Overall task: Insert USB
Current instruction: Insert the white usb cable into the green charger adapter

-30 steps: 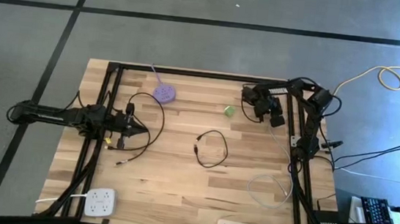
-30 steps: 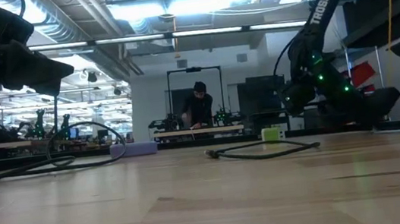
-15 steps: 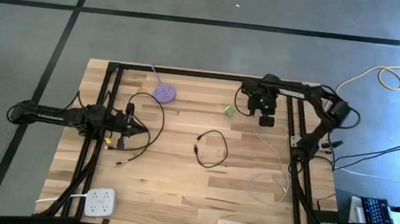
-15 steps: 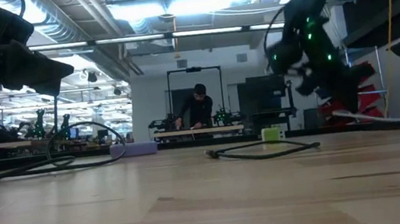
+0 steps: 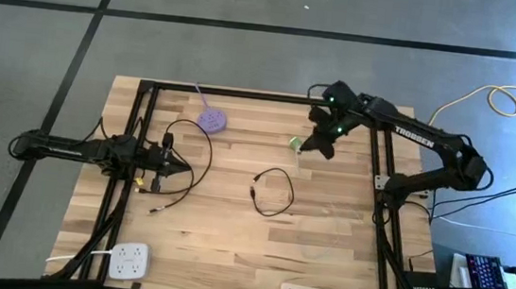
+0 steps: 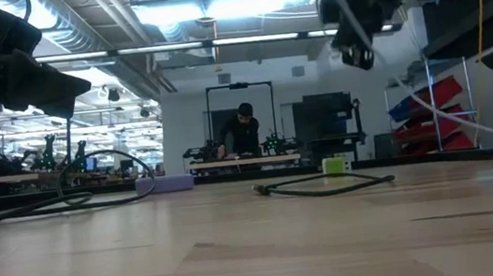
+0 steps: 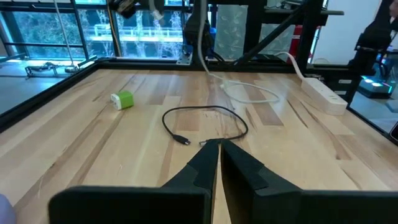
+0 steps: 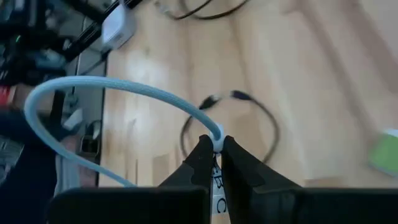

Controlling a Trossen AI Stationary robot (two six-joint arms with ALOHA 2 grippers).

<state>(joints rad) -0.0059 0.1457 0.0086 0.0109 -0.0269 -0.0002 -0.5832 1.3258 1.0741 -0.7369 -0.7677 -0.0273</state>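
**A:** ok so what changed? A second ago the right arm sat folded up by the far right corner of the table. Now it's stretched out toward the middle, and the right gripper (image 5: 307, 146) hangs right next to the green adapter block (image 5: 295, 142). The white cable loop that lay near the right rail is still on the wood; part of the white cable (image 8: 118, 93) is up in the air, pinched between the right fingers (image 8: 200, 155).

**B:** yep, fingers pressed tight on it in the wrist view. Left arm hasn't budged, left gripper (image 5: 183, 167) is over by the left rail with its tips pressed together on nothing.

**A:** anything hard to read?

**B:** the plug end of the white cable, can't make it out anywhere. Low view cuts the right gripper (image 6: 354, 2) off near the top.

**A:** and the black USB cable (image 5: 271, 191)?

**B:** lying looped mid-table, between the two grippers, apart from both.
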